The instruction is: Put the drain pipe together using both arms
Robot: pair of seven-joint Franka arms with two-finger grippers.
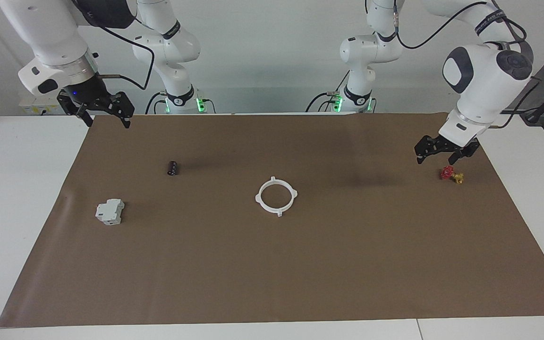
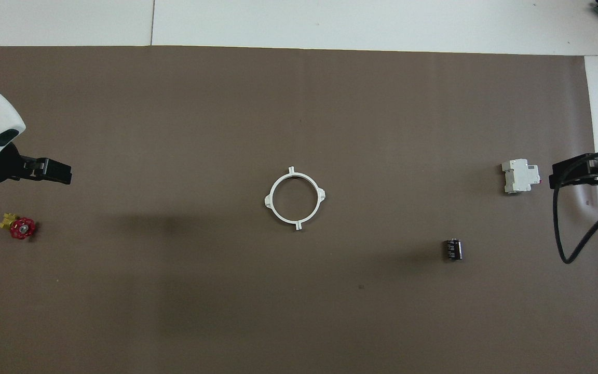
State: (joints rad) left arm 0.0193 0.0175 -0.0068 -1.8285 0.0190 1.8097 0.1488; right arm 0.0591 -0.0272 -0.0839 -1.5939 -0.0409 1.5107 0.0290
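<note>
Brown-papered desk [image 1: 300, 274] carries the white plastic ring mid-desk, roughly midway between the arms, well apart from left pincer [image 1: 446, 156] and right pincer [image 1: 96, 113], both spread, empty, at opposite ends.

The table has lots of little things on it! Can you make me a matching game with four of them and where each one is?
Things:
1. white ring
2. red and yellow valve
3. grey-white block
4. small black cylinder

Places:
A. under the left pincer
B. middle of the brown mat
C. toward the right arm's end, farther from the robots than its neighbour
D. toward the right arm's end, nearer to the robots than its neighbour

Pairs: 1-B, 2-A, 3-C, 4-D
</note>
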